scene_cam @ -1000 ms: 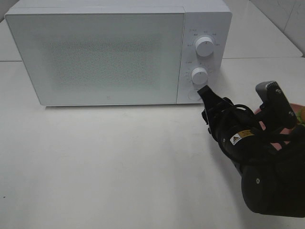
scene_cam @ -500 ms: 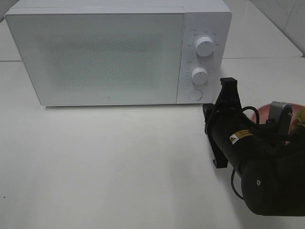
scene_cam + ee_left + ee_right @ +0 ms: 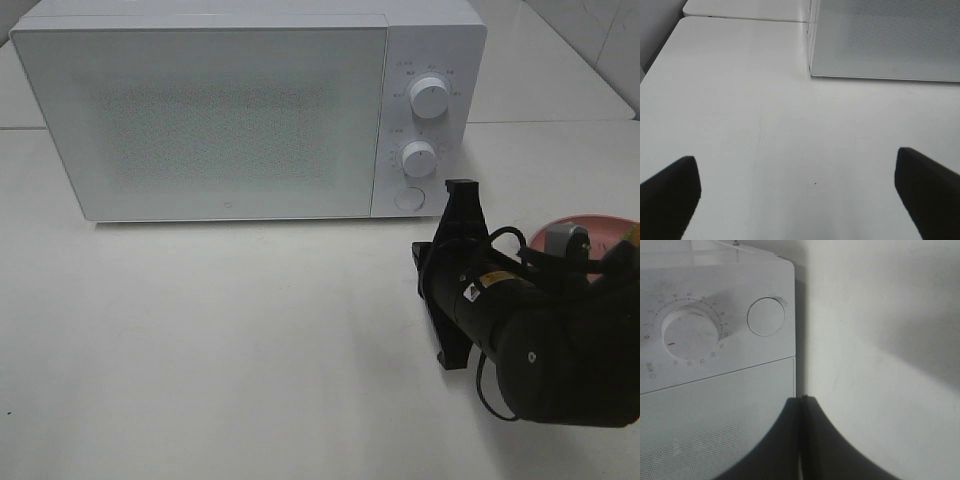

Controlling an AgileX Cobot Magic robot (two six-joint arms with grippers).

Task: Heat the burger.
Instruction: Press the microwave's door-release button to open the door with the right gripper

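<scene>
Only a sliver of the burger (image 3: 632, 232) shows at the right edge on a pink plate (image 3: 592, 224), mostly hidden behind my right arm. My right gripper (image 3: 460, 188) is shut with nothing in it. It hovers just right of the closed white microwave's (image 3: 220, 110) lower front corner. In the right wrist view the shut fingertips (image 3: 802, 405) point toward the round door button (image 3: 766, 316), a short gap away. My left gripper (image 3: 800, 200) stands open over bare table, its fingers (image 3: 670, 195) wide apart; it does not show in the exterior high view.
The microwave door is closed. Two dials (image 3: 418, 158) sit above the round button (image 3: 407, 199) on its right panel. White table (image 3: 230, 340) stretches in front of the microwave. A tiled wall rises at the back right.
My right gripper has closed, rolled over and drawn back from the microwave's button, then shifted slightly left. The door has stayed closed. The left arm has not moved.
</scene>
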